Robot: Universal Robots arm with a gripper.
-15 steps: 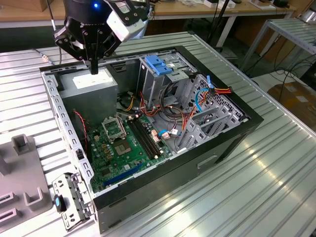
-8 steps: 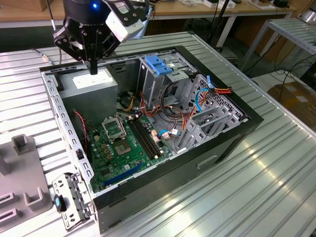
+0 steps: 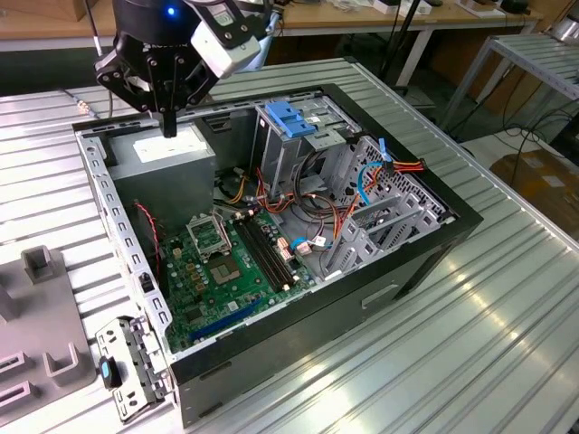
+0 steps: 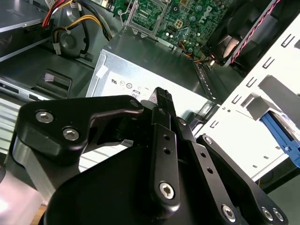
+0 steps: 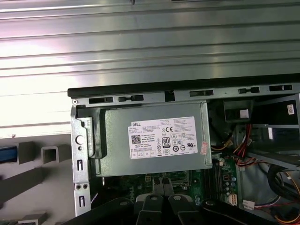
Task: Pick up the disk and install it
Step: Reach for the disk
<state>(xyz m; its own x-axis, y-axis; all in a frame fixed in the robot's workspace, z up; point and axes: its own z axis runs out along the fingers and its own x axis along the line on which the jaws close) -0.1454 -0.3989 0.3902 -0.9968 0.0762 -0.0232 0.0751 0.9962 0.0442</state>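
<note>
My gripper (image 3: 169, 125) hangs shut, with nothing in it, just above the big grey power-supply box (image 3: 167, 155) at the back corner of the open computer case (image 3: 118, 226). In the second wrist view the gripper (image 4: 161, 96) points down at that box (image 4: 154, 61). Of the disk I see only a blue plastic rail (image 4: 281, 136) beyond the case's perforated side wall. The same rail shows as a blue sliver (image 5: 7, 153) on the grey holder beside the case. The metal drive cage with a blue plastic top (image 3: 294, 122) stands inside the case on the exterior view's right of the power supply.
The green motherboard (image 3: 226, 262) and loose red, orange and blue cables (image 3: 362, 181) fill the case floor. A grey holder with upright posts (image 3: 41, 344) lies at the exterior view's left. A metal bracket with a blue latch (image 3: 127, 366) leans at the case's near corner.
</note>
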